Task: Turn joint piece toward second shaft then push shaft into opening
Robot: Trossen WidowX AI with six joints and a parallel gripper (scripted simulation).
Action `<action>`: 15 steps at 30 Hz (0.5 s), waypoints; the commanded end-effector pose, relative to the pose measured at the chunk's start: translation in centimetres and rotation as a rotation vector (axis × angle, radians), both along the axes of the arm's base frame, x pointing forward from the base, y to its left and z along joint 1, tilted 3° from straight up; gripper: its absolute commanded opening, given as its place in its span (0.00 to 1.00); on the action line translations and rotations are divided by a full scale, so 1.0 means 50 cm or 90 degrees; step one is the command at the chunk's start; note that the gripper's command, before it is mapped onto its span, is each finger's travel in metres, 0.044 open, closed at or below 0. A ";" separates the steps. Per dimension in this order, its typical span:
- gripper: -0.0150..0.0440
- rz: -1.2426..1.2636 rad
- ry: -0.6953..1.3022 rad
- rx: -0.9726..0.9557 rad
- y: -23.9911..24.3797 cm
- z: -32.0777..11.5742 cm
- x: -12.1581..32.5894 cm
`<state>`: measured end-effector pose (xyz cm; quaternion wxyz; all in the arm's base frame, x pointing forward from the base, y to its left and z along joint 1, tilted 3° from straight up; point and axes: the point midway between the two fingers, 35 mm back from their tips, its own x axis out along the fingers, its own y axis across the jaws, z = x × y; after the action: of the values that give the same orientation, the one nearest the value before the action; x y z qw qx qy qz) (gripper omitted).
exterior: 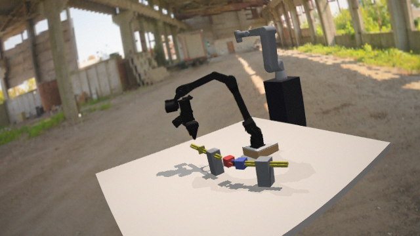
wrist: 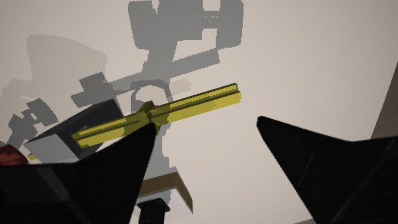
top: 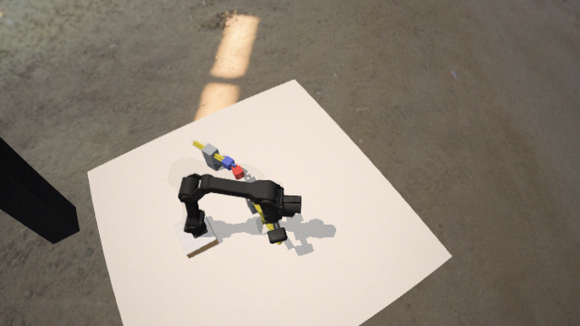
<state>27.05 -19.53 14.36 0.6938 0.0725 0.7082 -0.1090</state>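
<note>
A yellow shaft (top: 198,145) (exterior: 250,163) runs through a grey block (top: 211,158) (exterior: 264,172) and bears a blue piece (top: 227,163) (exterior: 240,163) at its end. The red square joint piece (top: 237,172) (exterior: 228,160) (wrist: 11,156) is hinged to the blue piece; its opening is hidden. The second yellow shaft (exterior: 193,146) (wrist: 200,104) runs through the second grey block (exterior: 214,164) (wrist: 52,147), its inner end close to the red piece; a cross-shaped collar (exterior: 201,149) sits on its outer part. My gripper (exterior: 194,137) (wrist: 207,124) is open and empty above the outer part of the second shaft.
The arm's base plate (top: 186,244) (exterior: 259,152) (wrist: 167,185) stands on the pale table (top: 317,272) (exterior: 164,203) beside the shafts. A grey arm (exterior: 269,49) on a black pedestal (exterior: 283,101) stands beyond the table's edge.
</note>
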 end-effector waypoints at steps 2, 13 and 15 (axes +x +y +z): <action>1.00 -0.101 -0.004 -0.005 -0.004 -0.016 -0.001; 1.00 -0.342 -0.018 -0.010 -0.007 -0.051 -0.001; 1.00 -0.387 -0.021 -0.011 -0.008 -0.057 -0.002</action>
<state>27.01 -19.87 11.99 0.6536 0.2468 0.6558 -0.2862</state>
